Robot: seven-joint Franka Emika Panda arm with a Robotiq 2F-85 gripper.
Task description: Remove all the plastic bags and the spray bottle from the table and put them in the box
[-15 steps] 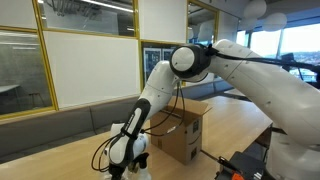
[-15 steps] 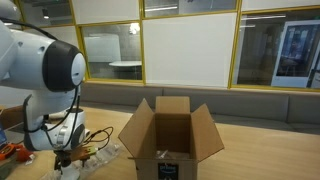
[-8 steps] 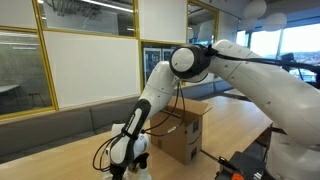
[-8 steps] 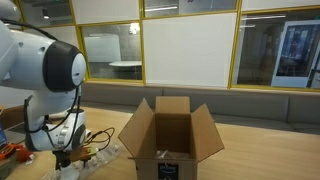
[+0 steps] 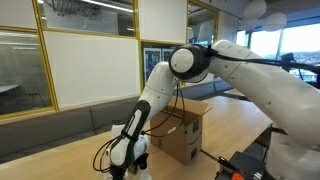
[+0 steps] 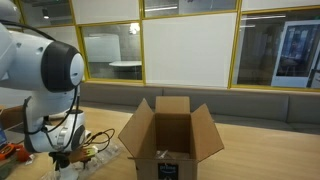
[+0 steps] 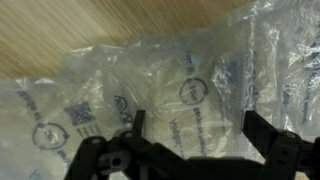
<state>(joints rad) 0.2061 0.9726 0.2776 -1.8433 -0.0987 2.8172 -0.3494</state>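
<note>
Wrist view: gripper had its jaws spread fully wide w/ nothing held. The plastic bags lay crumpled directly under & between the fingers, printed marks up; couldn't tell if touching. Bags rested on the table, bare wood showing beyond them. Farther off, in both exterior views, the box stood flaps open, apart from gripper & bags.

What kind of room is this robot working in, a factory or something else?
Most likely an office or lab lounge, not a factory: yellow-framed glass partition walls enclose side rooms, a long grey upholstered bench runs beneath them, and the long light-wood table holds a brown cardboard box.
</note>
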